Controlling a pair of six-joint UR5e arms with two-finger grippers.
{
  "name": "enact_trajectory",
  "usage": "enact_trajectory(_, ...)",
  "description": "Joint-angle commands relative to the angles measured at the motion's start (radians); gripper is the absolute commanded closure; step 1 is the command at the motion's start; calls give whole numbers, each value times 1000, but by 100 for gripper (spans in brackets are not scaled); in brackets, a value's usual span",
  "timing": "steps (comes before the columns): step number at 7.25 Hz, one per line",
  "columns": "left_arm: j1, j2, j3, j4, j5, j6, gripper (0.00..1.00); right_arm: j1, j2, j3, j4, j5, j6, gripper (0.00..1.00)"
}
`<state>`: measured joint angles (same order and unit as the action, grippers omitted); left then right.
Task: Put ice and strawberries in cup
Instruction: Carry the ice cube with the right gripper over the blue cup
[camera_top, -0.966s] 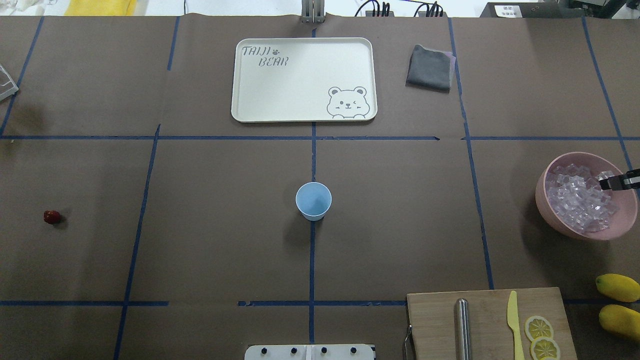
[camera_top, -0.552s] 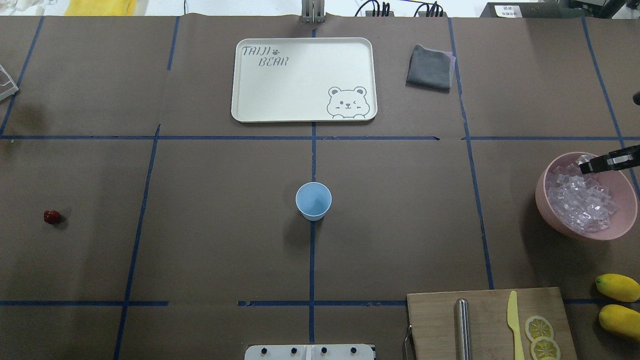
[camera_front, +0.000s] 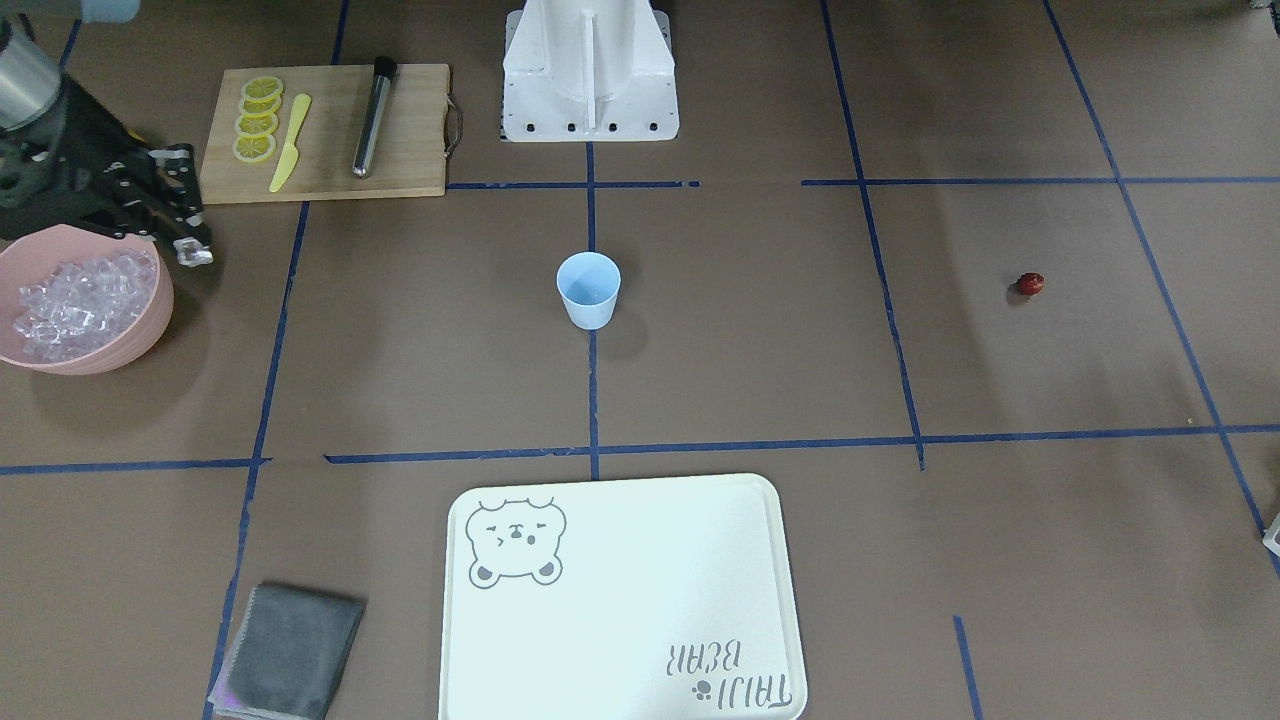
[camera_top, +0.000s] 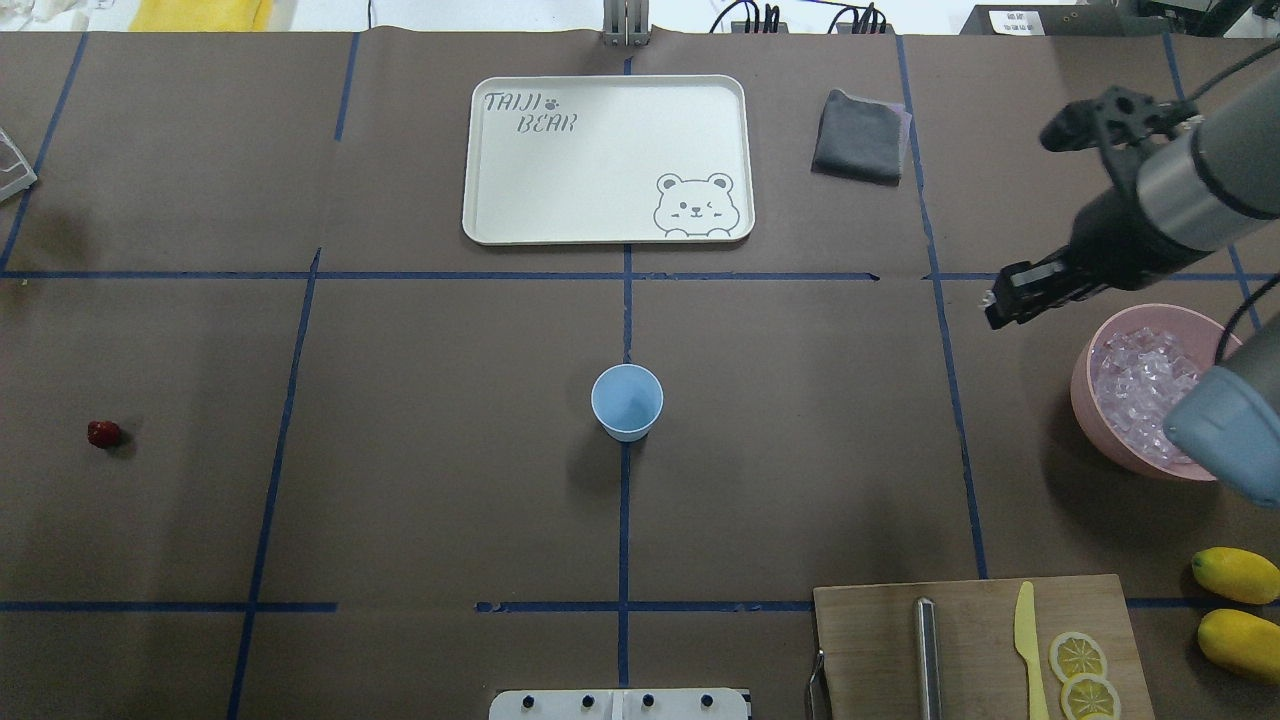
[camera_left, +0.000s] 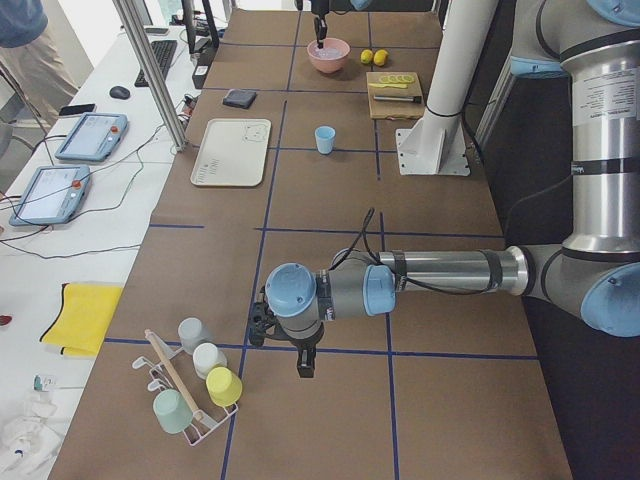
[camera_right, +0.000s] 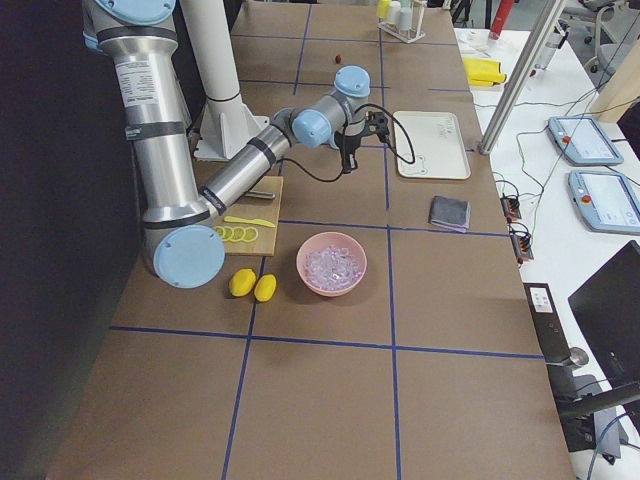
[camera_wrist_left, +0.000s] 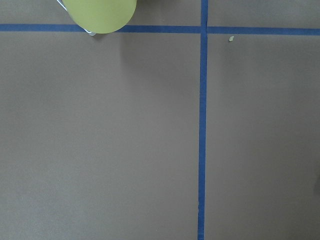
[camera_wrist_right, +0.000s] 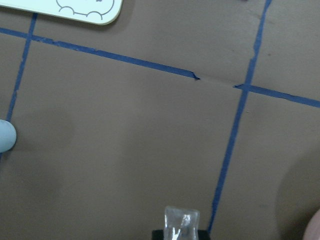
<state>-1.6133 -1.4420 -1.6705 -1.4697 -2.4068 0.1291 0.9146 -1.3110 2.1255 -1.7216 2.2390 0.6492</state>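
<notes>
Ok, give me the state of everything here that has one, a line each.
cup: upright, empty.
pink bowl: filled with ice cubes.
right tool: shut on one ice cube, raised beside the bowl.
left tool: over the table; open or shut cannot be told.
strawberry: lying on the table, untouched.
tray: empty.
grey cloth: folded.

Silver arm tubes (camera_left: 440, 270), pale blue joint caps (camera_left: 290, 292), white pedestal (camera_front: 590, 70)
</notes>
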Motion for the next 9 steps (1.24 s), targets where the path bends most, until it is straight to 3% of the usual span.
enact_trajectory(1, 1, 0, 0, 0, 0, 0, 0, -173, 267, -19, -270, -155, 104, 100)
enact_trajectory(3, 1, 2, 0, 0, 0, -2, 0, -273, 401, -100, -273, -203, 263, 100)
enact_trajectory(5, 1, 3, 0, 0, 0, 0, 0, -379, 563, -267, -224, -301, 421, 100)
enact_trajectory(7, 1, 3, 0, 2, 0, 0, 0, -413, 608, -404, -91, -344, 469, 100)
enact_trajectory(9, 1, 3, 0, 2, 0, 0, 0, -418, 607, -463, -53, -377, 469, 100)
